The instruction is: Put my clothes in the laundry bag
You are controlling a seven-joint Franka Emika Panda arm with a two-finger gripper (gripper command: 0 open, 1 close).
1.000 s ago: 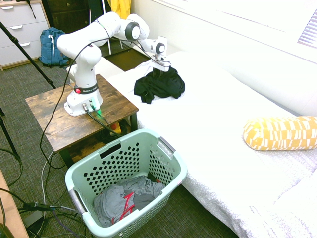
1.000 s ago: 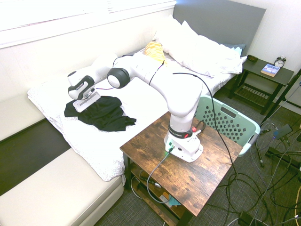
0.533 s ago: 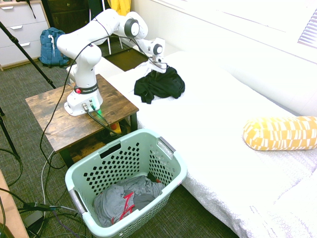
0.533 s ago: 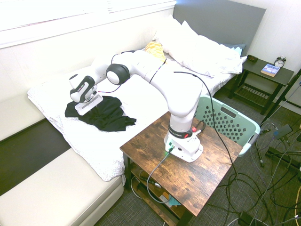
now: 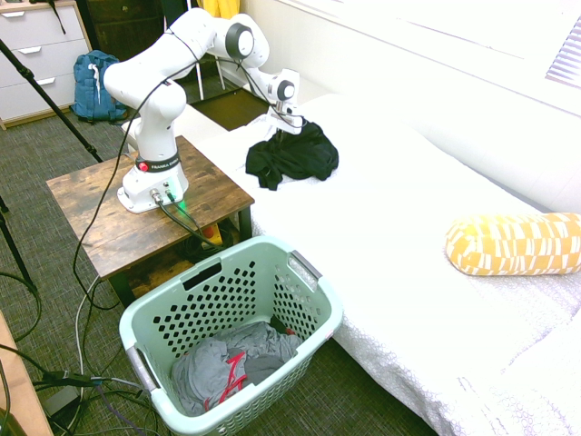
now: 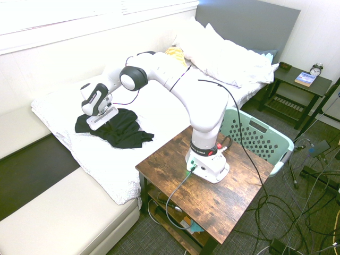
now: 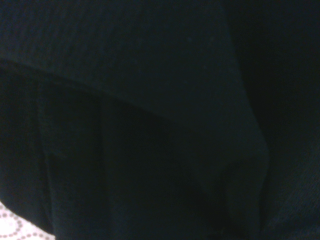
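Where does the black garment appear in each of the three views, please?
First exterior view: black garment on the bed, upper centre, under the gripper.
Second exterior view: left of centre, on the bed's foot end.
Wrist view: fills nearly the whole frame.
Shared landmark: white bedspread, a patterned sliver in the wrist view.
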